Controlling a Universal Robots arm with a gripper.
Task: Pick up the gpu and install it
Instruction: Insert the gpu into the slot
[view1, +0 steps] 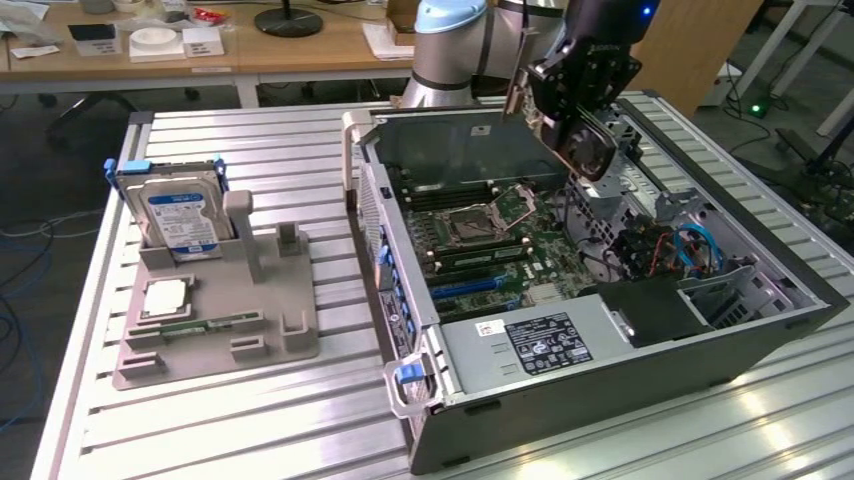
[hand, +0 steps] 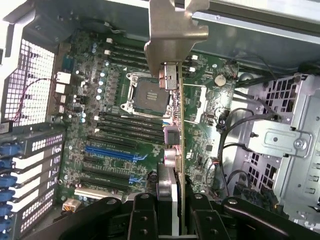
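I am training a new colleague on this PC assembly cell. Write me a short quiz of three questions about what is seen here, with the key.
1. True or false: the gpu is already seated in a slot of the motherboard.
2. What does the gripper hold? A) a memory stick B) the gpu C) nothing
3. Fill in: in the exterior view, the hard drive stands on the ____ of the open computer case.

Key
1. False: the gpu hangs above the open computer case, clear of the motherboard.
2. B: the gripper is closed on the gpu.
3. Left: it stands upright in a grey holder.
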